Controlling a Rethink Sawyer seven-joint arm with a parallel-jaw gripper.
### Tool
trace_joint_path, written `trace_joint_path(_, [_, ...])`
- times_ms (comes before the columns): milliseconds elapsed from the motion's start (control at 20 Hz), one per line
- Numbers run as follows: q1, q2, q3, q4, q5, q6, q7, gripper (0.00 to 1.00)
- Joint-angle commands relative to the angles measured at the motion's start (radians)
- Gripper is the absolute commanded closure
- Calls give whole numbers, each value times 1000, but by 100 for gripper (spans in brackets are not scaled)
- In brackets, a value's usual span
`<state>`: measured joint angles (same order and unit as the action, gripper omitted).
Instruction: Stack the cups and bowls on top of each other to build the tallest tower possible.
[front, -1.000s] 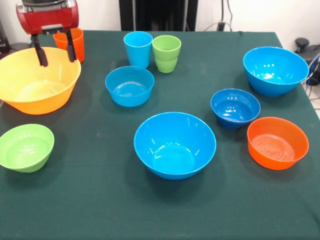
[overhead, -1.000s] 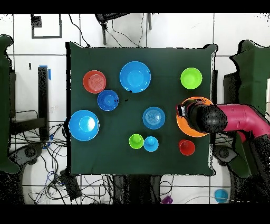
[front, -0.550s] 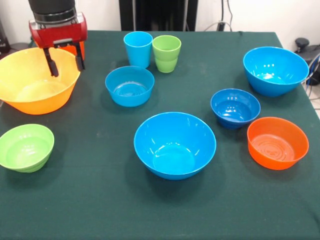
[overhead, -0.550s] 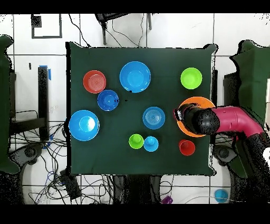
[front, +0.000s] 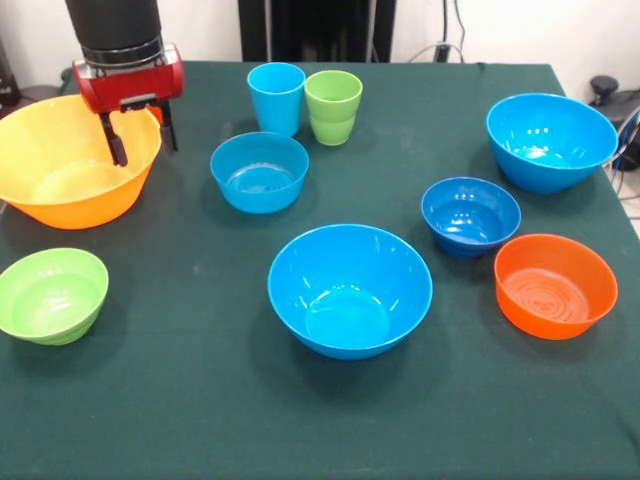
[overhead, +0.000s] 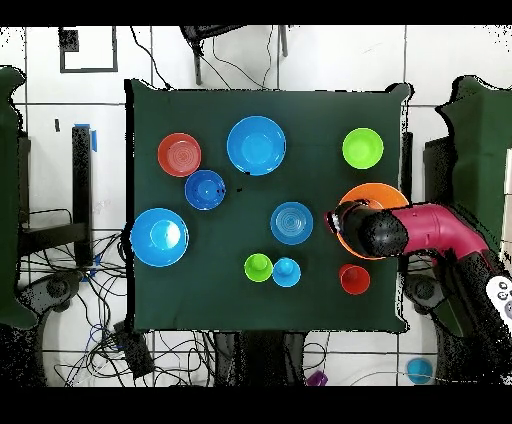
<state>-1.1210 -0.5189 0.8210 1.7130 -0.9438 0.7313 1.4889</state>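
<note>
Lighting was bright and even, apparently from overhead. Soft, short shadows lay beneath the bowls on the green tablecloth (front: 200, 400). Small white glare spots sat inside the large blue bowl (front: 551, 140) at two o'clock. Focus was sharp throughout.

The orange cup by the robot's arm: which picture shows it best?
The overhead view. There the orange cup shows whole, standing apart from the big yellow-orange bowl on the table. In the front view the gripper and its red housing hide nearly all of it; only an orange sliver shows behind them.
</note>
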Motion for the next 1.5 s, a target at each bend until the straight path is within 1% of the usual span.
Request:
trace_joint_path(50, [23, 36, -30, -33, -80, 1, -281, 0])
trace_joint_path(350, [58, 11, -41, -27, -95, 29, -276, 0])
trace_joint_path(550, [96, -1, -60, -24, -102, 36, -224, 0])
trace_joint_path(700, [135, -8, -85, -23, -112, 35, -159, 0])
trace_joint_path(800, [146, -5, -95, -20, -109, 35, -144, 0])
trace_joint_path(950, [156, -4, -100, -17, -107, 36, -162, 0])
trace_joint_path(1100, [174, -7, -112, -17, -104, 33, -142, 0])
trace_joint_path(1300, [179, -5, -115, -16, -84, 35, -140, 0])
trace_joint_path(1350, [184, -7, -121, -17, -80, 34, -145, 100])
trace_joint_path(1500, [179, -4, -119, -15, -73, 32, -150, 100])
